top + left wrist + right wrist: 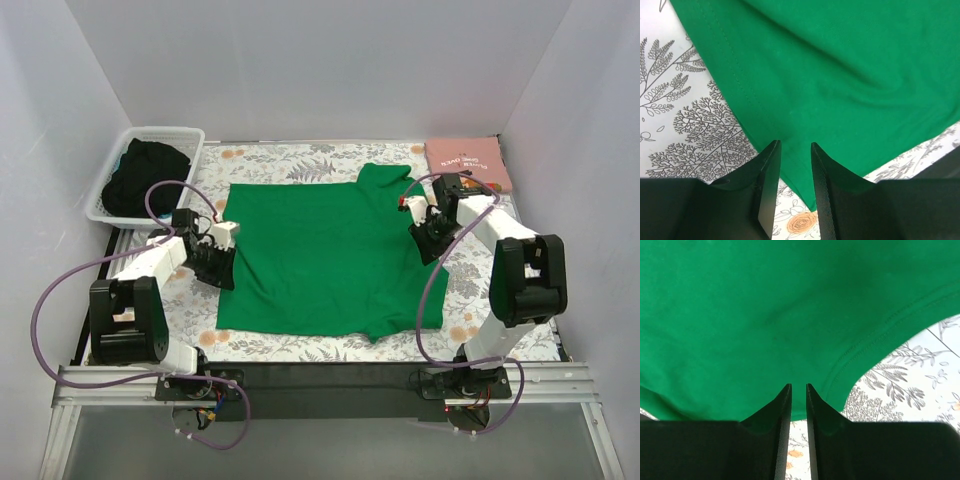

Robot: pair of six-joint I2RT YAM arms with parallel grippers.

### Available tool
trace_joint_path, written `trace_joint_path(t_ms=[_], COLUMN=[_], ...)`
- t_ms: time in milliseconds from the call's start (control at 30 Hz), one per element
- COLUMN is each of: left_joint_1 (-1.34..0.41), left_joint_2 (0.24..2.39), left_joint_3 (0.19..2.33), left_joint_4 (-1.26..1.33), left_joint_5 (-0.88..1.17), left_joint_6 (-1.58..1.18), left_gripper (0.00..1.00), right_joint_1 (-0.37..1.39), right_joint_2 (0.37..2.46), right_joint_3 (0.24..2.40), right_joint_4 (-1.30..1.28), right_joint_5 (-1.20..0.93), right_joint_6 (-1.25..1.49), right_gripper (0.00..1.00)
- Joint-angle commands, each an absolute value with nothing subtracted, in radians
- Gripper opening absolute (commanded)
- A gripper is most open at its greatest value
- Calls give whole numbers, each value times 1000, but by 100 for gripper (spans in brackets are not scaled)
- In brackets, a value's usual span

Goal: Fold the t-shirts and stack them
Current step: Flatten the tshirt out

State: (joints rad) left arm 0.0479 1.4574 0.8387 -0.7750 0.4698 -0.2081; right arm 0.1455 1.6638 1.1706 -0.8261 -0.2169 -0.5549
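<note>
Table [330, 372]: I see it covered almost edge to edge by a floral cloth [280, 160], grey fern and leaf print with a few orange blooms, lying flat.

Directly on the cloth:
- Green tee [330, 260], spread flat across the middle, one layer, neck end toward the right. Its sleeves point to the far right and the near right. A few soft wrinkles, and the hem side on the left runs straight.
- Pink tee [468, 162], folded into a small rectangle at the far right corner, print up, near the green tee's far sleeve but apart from it.
- White slatted basket [160, 131], far left corner, holding a dark garment [145, 175].
</note>
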Motion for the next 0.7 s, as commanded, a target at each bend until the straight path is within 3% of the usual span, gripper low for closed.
trace_joint_path(t_ms=[0,367,667], left_joint_1=[41,41,40], left_joint_2=[1450,1417,1266], left_joint_3=[804,690,643], left_joint_4=[-736,-724,-865], left_joint_5=[417,192,186], left_joint_6=[-183,-161,-75], left_gripper=[29,22,19], right_joint_1=[146,146,146], right_joint_2=[1719,1853,1772], right_joint_3=[1169,1172,1108], right_joint_4=[-792,-741,-761], right_joint_5=[-213,-117,-115], right_joint_6=[-560,-566,-586], right_gripper=[23,19,19])
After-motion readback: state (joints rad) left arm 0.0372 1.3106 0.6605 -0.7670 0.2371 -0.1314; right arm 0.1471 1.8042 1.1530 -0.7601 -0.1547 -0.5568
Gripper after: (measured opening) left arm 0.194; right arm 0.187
